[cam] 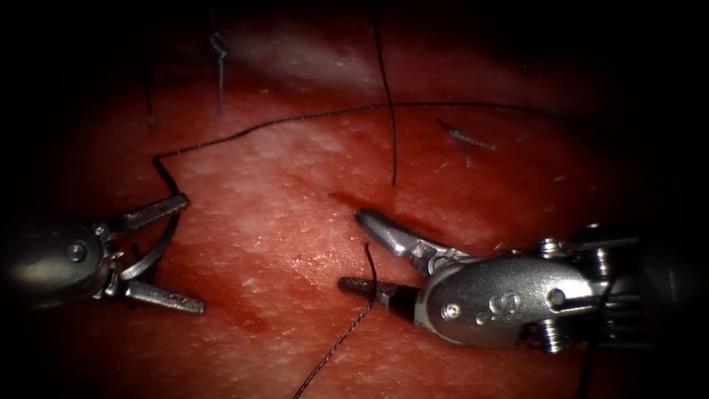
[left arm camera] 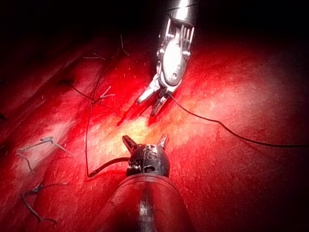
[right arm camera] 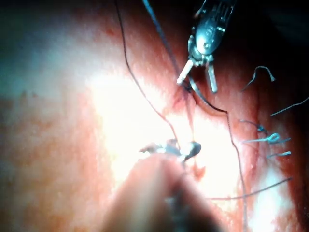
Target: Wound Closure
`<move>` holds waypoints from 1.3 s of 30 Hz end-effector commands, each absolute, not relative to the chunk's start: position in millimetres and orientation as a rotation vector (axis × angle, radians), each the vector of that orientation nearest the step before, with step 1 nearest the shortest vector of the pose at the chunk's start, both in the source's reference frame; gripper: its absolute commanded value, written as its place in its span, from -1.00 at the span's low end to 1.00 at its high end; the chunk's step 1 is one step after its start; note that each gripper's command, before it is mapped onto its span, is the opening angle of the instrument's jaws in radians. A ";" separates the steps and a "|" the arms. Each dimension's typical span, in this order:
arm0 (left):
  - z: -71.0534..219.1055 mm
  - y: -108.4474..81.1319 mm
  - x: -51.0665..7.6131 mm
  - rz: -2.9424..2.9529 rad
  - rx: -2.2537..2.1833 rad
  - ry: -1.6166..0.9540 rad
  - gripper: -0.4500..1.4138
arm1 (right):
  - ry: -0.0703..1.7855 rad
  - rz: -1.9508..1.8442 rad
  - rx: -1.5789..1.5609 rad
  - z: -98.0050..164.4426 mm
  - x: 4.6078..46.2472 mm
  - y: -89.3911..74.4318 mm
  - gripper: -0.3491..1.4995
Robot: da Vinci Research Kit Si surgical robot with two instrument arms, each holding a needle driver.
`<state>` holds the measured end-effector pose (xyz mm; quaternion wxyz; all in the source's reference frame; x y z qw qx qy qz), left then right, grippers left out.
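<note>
Gaping wide at the left, the left tool point(cam: 159, 255) has the curved needle point(cam: 156, 247) lying between its spread jaws, though whether they grip it I cannot tell. Thread point(cam: 295, 118) runs from there far across the tissue point(cam: 295, 207). On the right, the right tool point(cam: 358, 251) stands wide too, holding nothing, thread crossing just beside its near jaw. Knotted cut ends point(cam: 465, 139) lie farther off.

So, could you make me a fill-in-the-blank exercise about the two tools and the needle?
The left arm's silver tool and the right arm's silver tool both have ___ jaws.
The curved steel needle lies between the jaws of the ___ tool, outside the red tissue.
A thin dark ___ crosses between the right tool's jaws.
Missing words: open; left; thread.
</note>
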<state>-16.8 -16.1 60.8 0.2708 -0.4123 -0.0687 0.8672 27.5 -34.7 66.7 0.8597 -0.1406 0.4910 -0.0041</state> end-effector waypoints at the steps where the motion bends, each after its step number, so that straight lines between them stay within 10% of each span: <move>1: 61.4 -16.3 -17.3 2.336 -1.113 -0.187 -0.02 | 1.024 -0.012 -0.278 66.9 27.7 -35.4 -1.00; 27: 61.4 -16.3 -17.5 2.346 -1.122 -0.186 -0.06 | 1.082 -0.070 -0.201 54.4 29.7 -43.8 -1.00; 31: 61.2 -16.7 -17.5 2.353 -1.133 -0.196 -0.15 | 1.027 0.082 -0.224 56.6 29.9 -41.9 0.82; 39: 61.1 -16.6 -17.5 2.360 -1.134 -0.198 -0.17 | 0.957 0.132 -0.235 58.5 26.1 -40.1 0.96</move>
